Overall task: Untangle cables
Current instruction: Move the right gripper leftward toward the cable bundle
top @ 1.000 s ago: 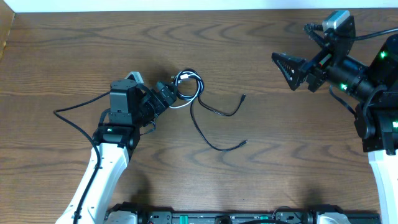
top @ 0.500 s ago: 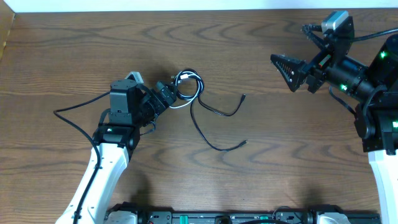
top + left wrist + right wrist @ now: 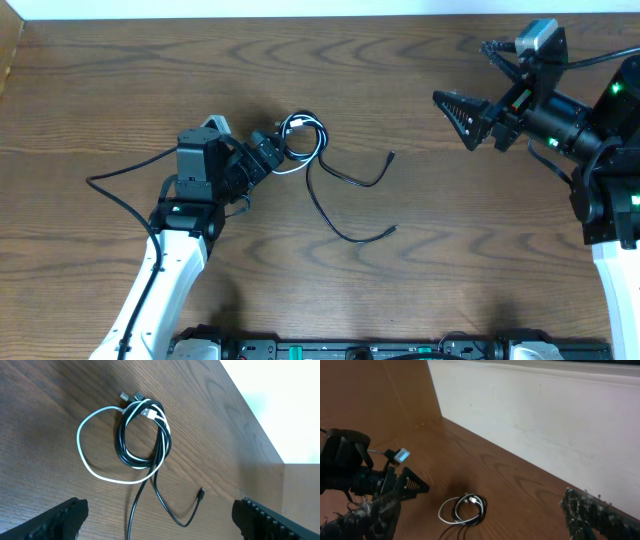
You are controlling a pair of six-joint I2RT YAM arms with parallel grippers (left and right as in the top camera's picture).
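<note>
Two thin black cables (image 3: 166,442) lie coiled together on the tabletop (image 3: 450,260), left of centre, with a white cable (image 3: 125,481) looped through them. How the strands cross inside the coil is hard to tell. One black tail runs off the left wrist view's lower edge. The left end effector (image 3: 160,517), spread wide, sits just beside the coil, and only its fingertips show in its wrist view. The right end effector (image 3: 462,115), also wide, hangs well apart.

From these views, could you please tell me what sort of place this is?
Likely a robot test bench: wood-grain table, plain white wall, left gripper and right gripper facing tangled cables.
</note>
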